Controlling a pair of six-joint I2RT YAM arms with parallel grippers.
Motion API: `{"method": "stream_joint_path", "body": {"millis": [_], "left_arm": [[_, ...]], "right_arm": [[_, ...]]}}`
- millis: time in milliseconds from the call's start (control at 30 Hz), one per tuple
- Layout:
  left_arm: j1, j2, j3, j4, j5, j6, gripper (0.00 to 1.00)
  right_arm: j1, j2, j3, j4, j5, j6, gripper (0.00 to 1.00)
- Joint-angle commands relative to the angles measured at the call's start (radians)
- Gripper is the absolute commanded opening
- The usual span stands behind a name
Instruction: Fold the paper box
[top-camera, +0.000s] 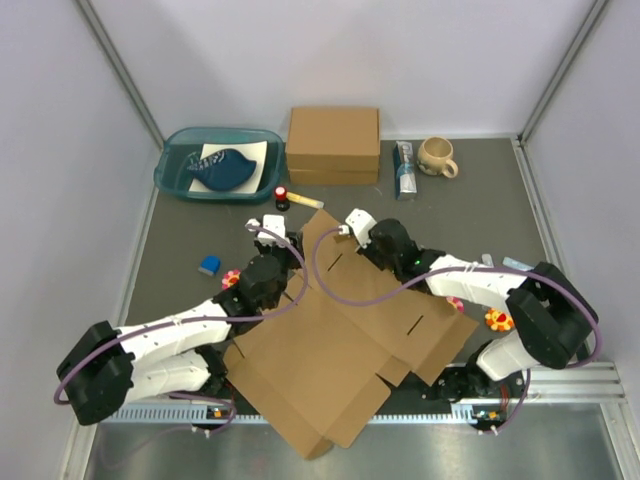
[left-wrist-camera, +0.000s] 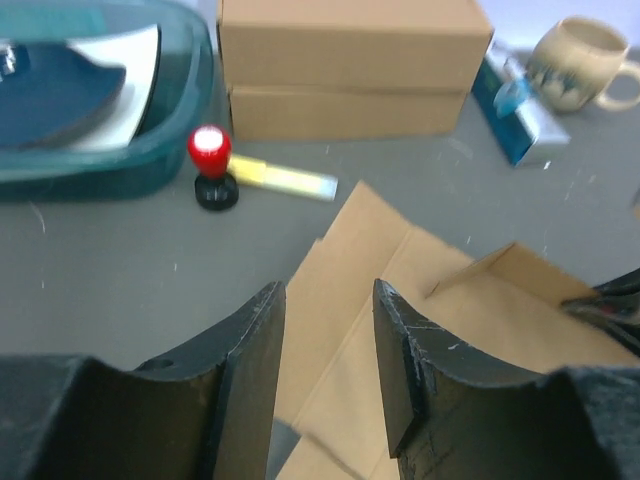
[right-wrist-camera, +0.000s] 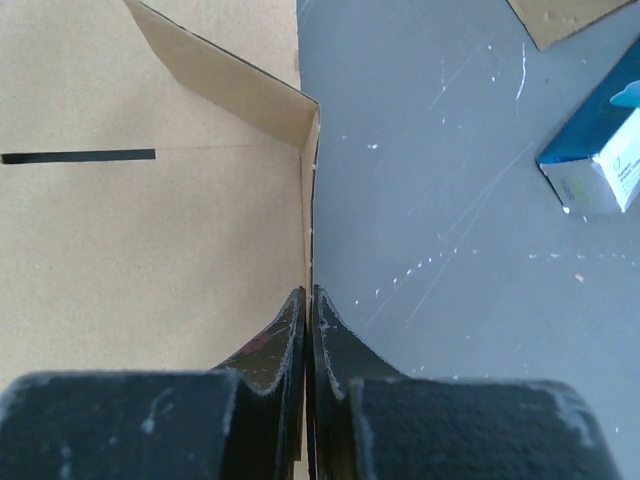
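From above, the paper box (top-camera: 330, 345) lies mostly flat by the table's (top-camera: 180, 240) near edge, with few flaps raised. Left wrist: the left gripper (left-wrist-camera: 328, 300) stands apart above a flap, holding nothing. Right wrist: the right gripper (right-wrist-camera: 308, 300) pinches one upright flap; most folding remains, I judge.

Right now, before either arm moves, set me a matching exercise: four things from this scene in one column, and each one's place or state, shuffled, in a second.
Column one:
1. left pincer
2. right pincer
3. mug
4. teal tub

Column two:
A. at the far right, beside a blue packet
B. shut on a raised flap edge of the paper box
C. at the far left, holding a dark blue item
D. open, over the paper box

Pairs: 1-D, 2-B, 3-A, 4-C
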Motion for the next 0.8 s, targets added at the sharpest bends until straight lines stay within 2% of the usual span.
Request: {"method": "stream_joint_path", "body": {"millis": [0,133,200,367,500,533,667,767], "left_arm": [[-0.001,-0.021,0.033,-0.261,-0.017,-0.185,0.46],[-0.001,-0.053,0.000,-0.374,0.023,-0.247,0.48],[0.002,-0.051,-0.009,-0.433,0.019,-0.296,0.55],[0.042,-0.001,-0.003,-0.532,0.078,-0.402,0.56],[0.146,0.030,-0.007,-0.516,0.277,-0.440,0.57],[0.161,0.032,-0.013,-0.497,0.366,-0.430,0.58],[0.218,0.093,-0.006,-0.467,0.506,-0.390,0.59],[0.223,0.148,0.008,-0.463,0.578,-0.345,0.55]], "right_arm": [[0.076,-0.022,-0.046,0.085,0.131,0.032,0.00],[0.100,-0.022,-0.041,0.082,0.145,0.052,0.00],[0.100,-0.020,-0.011,0.031,0.142,0.063,0.00],[0.103,-0.038,0.018,-0.035,0.125,0.080,0.00],[0.101,-0.045,0.026,-0.056,0.108,0.092,0.00],[0.103,-0.043,0.028,-0.058,0.106,0.092,0.00],[0.103,-0.040,0.031,-0.058,0.097,0.091,0.00],[0.104,-0.029,0.034,-0.058,0.096,0.092,0.00]]}}
